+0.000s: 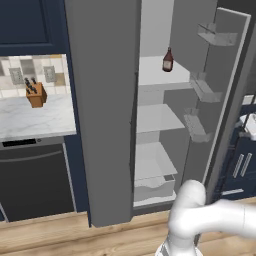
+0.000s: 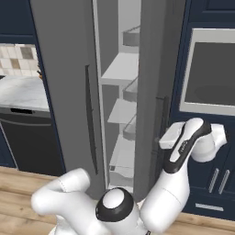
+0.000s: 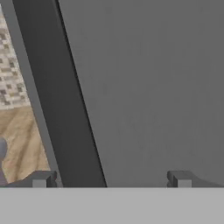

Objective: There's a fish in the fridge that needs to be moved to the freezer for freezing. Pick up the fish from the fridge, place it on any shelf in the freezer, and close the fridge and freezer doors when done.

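My gripper (image 3: 111,179) is spread wide, grasping nothing, tips facing a flat grey door (image 3: 153,87) with its dark edge (image 3: 61,96) running between them. Fridge (image 1: 160,120) stands open, white shelves inside, dark bottle (image 1: 168,60) on the upper shelf (image 1: 157,72). Can't see the fish. Knife block (image 1: 35,93) on the counter (image 1: 35,117) left.
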Robot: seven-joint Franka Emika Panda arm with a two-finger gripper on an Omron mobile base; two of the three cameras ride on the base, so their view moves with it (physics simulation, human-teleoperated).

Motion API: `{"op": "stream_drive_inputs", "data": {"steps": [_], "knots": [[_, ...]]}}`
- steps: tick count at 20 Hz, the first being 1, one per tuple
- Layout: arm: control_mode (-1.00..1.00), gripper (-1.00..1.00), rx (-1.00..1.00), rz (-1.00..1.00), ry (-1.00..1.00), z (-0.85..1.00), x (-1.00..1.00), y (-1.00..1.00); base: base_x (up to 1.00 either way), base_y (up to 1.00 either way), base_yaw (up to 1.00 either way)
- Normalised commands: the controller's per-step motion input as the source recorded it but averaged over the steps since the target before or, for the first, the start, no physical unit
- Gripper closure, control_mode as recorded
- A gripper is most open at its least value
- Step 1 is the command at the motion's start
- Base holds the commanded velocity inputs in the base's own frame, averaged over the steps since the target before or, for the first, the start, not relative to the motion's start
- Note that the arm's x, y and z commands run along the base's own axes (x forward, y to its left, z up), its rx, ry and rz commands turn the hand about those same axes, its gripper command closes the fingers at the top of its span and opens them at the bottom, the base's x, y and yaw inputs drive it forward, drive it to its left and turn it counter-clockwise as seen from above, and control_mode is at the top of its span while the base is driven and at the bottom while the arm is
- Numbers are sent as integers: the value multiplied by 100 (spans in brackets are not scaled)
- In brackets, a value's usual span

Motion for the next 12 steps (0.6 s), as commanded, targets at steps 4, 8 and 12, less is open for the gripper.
{"op": "stream_drive_inputs", "data": {"steps": [4, 8, 12], "knots": [[-100, -100, -2, -9, 0, 0, 0, 94, 0, 0, 0], [-100, -100, -1, -34, 0, 0, 0, 88, 0, 0, 0], [-100, -100, 0, -40, 0, 0, 11, 82, 0, 0, 0]]}}
